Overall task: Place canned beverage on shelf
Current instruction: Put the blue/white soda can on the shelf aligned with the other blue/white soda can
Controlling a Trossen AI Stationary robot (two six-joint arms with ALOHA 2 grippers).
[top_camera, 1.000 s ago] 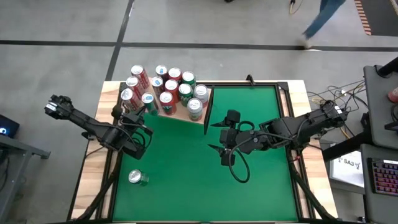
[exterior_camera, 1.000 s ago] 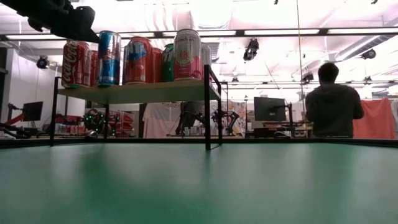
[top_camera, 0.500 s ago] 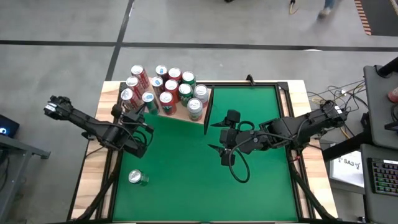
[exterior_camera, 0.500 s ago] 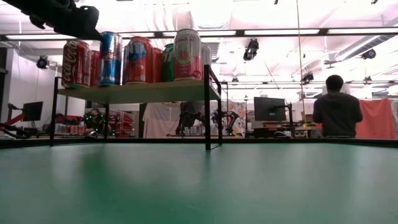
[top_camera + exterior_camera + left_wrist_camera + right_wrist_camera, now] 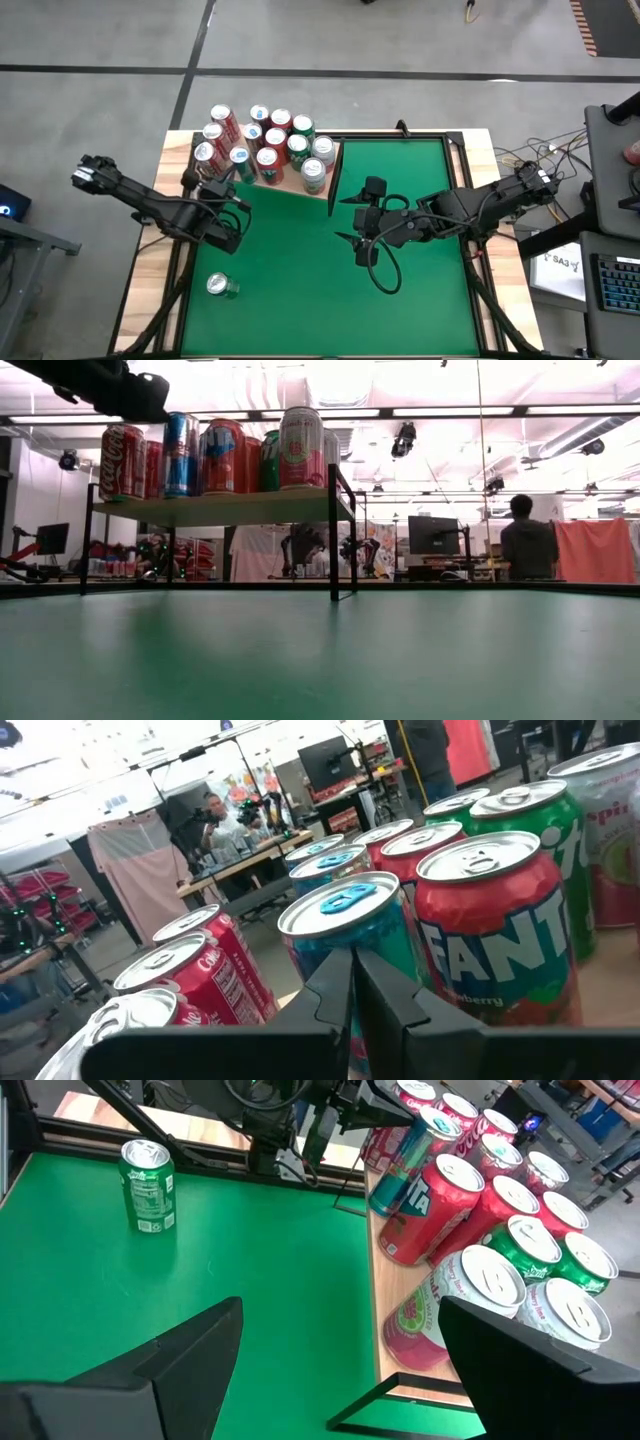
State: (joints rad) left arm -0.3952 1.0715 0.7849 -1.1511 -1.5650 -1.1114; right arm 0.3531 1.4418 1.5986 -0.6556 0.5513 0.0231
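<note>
Left gripper (image 5: 228,226) clenched on nothing, hovering just off the shelf (image 5: 290,184) edge, cans at its 12 o'clock. Lone green can (image 5: 221,286) standing on the table (image 5: 420,180) at its 6 o'clock. Right gripper (image 5: 357,226) spread wide, empty, mid-table. Rear cans partly hidden behind front ones.

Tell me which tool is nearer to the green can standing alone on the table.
Left. The left tool, shut, hangs just past the green can, toward the shelf. The right tool, open, is mid-table, much farther away.
</note>
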